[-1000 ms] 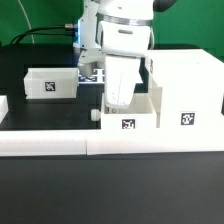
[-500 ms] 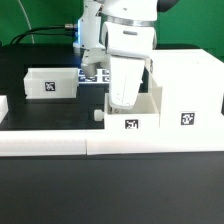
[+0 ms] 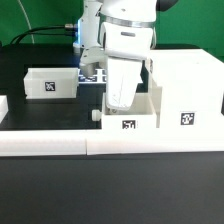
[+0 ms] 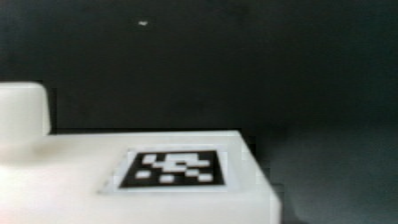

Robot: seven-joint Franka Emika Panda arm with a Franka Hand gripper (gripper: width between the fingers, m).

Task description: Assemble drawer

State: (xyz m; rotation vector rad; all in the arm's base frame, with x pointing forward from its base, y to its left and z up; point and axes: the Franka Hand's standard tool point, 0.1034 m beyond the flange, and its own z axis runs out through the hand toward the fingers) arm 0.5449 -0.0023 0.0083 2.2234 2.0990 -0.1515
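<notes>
The large white housing [image 3: 185,92] stands at the exterior view's right, with a tag on its front. A small white tray [image 3: 131,116] with a tag and a side knob [image 3: 97,113] sits against the housing's left side. My gripper [image 3: 119,103] reaches straight down at this tray's near-left wall, and the hand hides its fingertips. A second small tray [image 3: 50,82] lies apart at the left. The wrist view shows only a blurred white tagged face [image 4: 178,168] and a white knob [image 4: 18,115], with no fingers in sight.
A long low white border wall [image 3: 60,143] runs along the front of the black table. The marker board [image 3: 93,75] lies behind the arm, between the two trays. A white block [image 3: 3,107] sits at the left edge.
The gripper and the tray under it shifted only very slightly. Everything else has stayed put.
</notes>
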